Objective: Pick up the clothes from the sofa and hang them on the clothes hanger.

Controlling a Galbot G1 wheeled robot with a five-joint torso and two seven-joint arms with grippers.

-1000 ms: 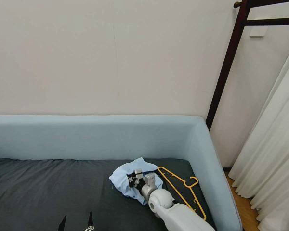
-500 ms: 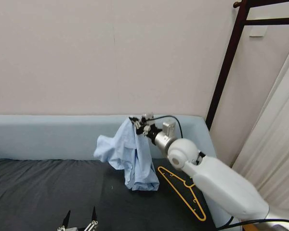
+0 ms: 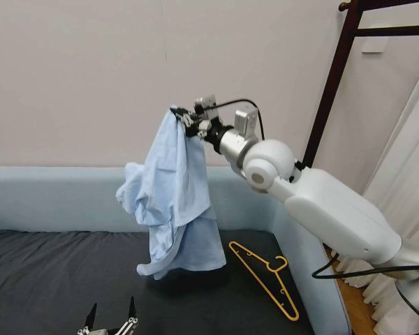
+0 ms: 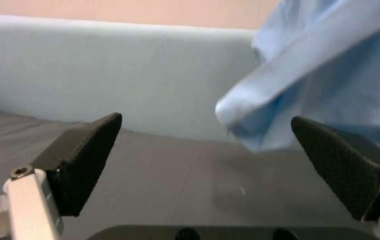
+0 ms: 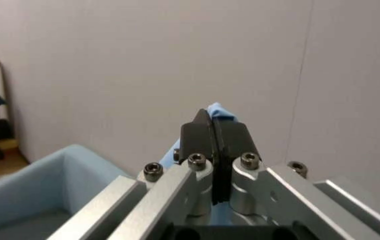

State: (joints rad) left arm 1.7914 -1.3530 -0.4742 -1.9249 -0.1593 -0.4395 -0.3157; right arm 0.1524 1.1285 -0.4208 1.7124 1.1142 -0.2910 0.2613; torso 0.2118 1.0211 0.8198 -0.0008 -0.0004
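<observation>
A light blue shirt (image 3: 174,202) hangs in the air above the dark sofa seat (image 3: 49,279), its lower edge just clear of the cushion. My right gripper (image 3: 182,117) is shut on the shirt's top, high in front of the wall; in the right wrist view its fingers (image 5: 211,135) pinch a bit of blue cloth (image 5: 221,111). An orange clothes hanger (image 3: 265,276) lies on the seat at the sofa's right end. My left gripper (image 3: 112,317) is low over the seat, open, and the shirt (image 4: 323,75) hangs beyond its fingers (image 4: 83,155).
The sofa's pale blue back (image 3: 70,199) and right armrest (image 3: 300,230) border the seat. A dark wooden clothes stand (image 3: 335,77) rises at the right behind the armrest, with white curtains (image 3: 398,230) beside it.
My right gripper lifted the shirt off the seat, from a crumpled heap to hanging full length high in front of the wall. The left gripper stayed low.
</observation>
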